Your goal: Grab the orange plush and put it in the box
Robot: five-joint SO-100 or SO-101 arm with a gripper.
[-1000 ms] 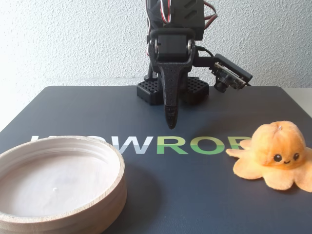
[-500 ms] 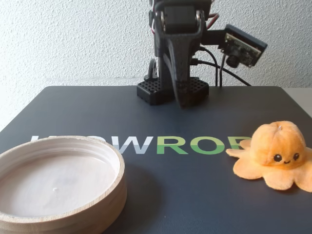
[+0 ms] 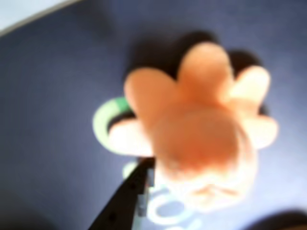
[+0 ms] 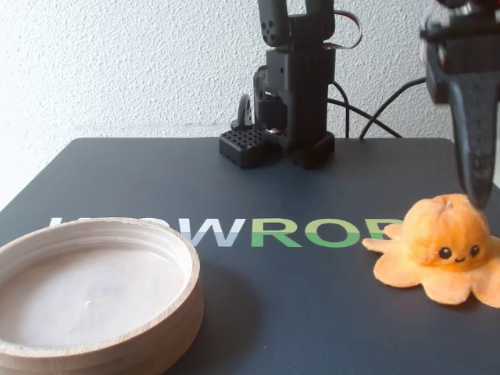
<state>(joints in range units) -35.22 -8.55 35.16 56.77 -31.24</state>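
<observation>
Orange plush (image 4: 443,246) sits upright on the dark mat (image 4: 258,297) at the right of the fixed view, well apart from the wooden box (image 4: 184,301) at lower left. Gripper (image 4: 474,191) hangs directly over its head, one dark finger (image 4: 473,133) reaching the crown. Jaw opening cannot be determined; the blurred wrist view shows the plush (image 3: 201,129) beside one finger (image 3: 127,201), with nothing visibly grasped.
</observation>
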